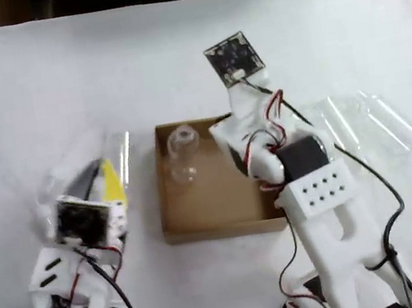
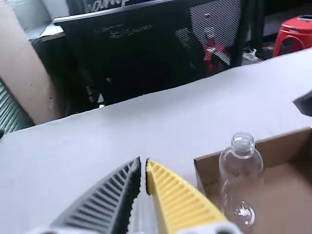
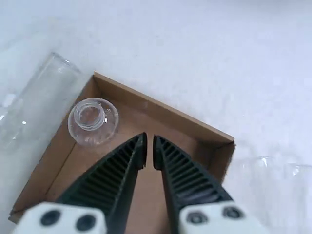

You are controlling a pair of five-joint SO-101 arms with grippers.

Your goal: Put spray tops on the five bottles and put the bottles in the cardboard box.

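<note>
A clear bottle [image 1: 183,153] without a spray top stands upright in the far left corner of the cardboard box [image 1: 215,217]. My right gripper [image 3: 149,146] hangs over the box's inside, shut, with nothing between its black fingers. Beside it I look down on the bottle [image 3: 92,122]. My left gripper [image 2: 143,168], one finger black and one yellow, is shut and low over the table left of the box [image 2: 276,147]. Another clear bottle [image 1: 114,150] lies on its side just beyond the left gripper [image 1: 102,166].
Several more clear bottles [image 1: 367,124] lie on the white table to the right of the box. The right arm [image 1: 305,177] covers the box's right side. A dark chair [image 2: 161,44] and a red stool [image 2: 295,29] stand beyond the table's far edge.
</note>
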